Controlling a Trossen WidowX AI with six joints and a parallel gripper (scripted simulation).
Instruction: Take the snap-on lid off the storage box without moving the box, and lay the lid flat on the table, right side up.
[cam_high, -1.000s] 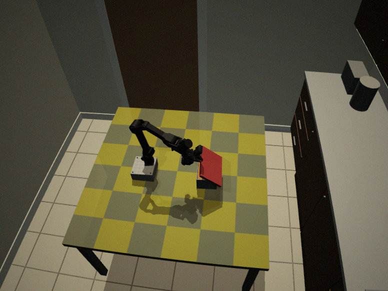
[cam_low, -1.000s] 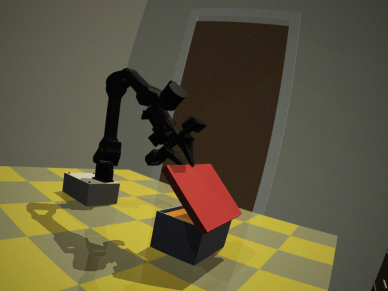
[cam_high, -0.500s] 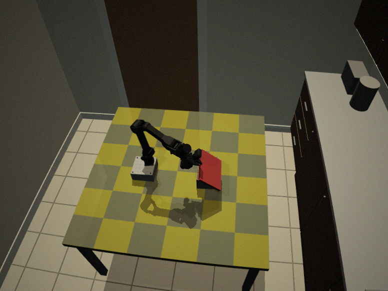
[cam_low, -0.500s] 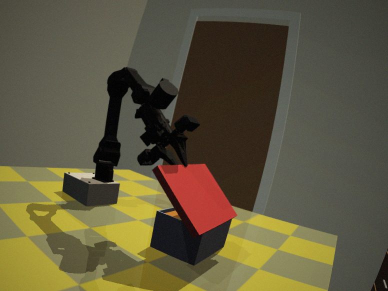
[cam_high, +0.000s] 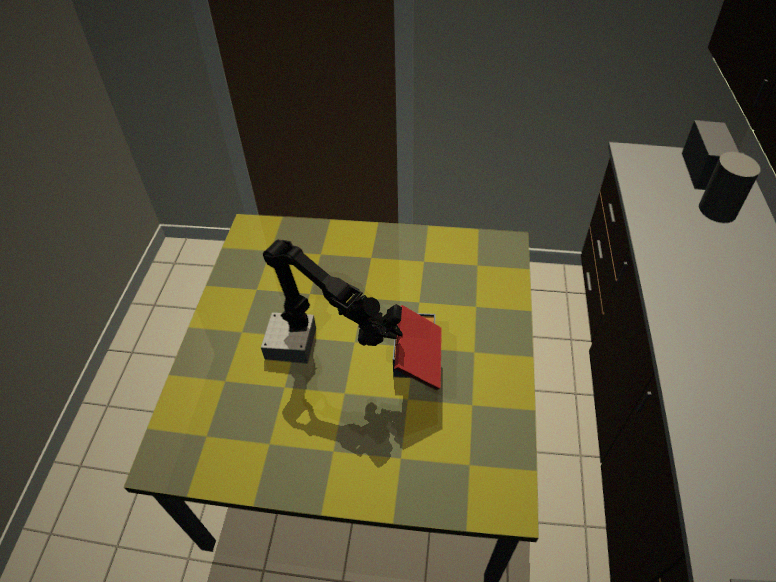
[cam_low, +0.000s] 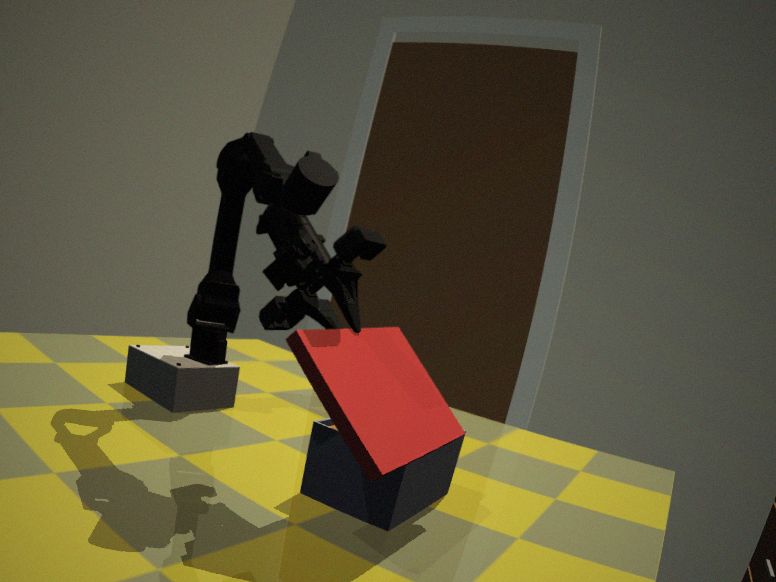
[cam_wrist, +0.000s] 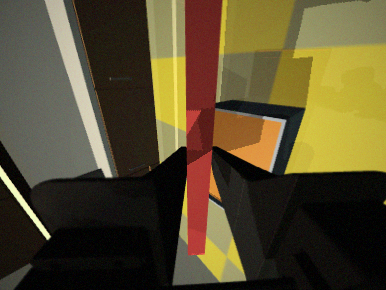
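The red lid is off its closed seat and steeply tilted, its high edge toward the arm and its low edge away from it. My gripper is shut on the lid at the middle of that high edge. The dark blue storage box stands upright on the table, below and partly behind the lid. Its orange inside shows past the lid in the wrist view. Whether the lid's low part touches the box rim cannot be told.
The arm's grey base block stands on the checkered table, left of the box. A white-topped counter with a block and a cylinder is beyond the table's right edge.
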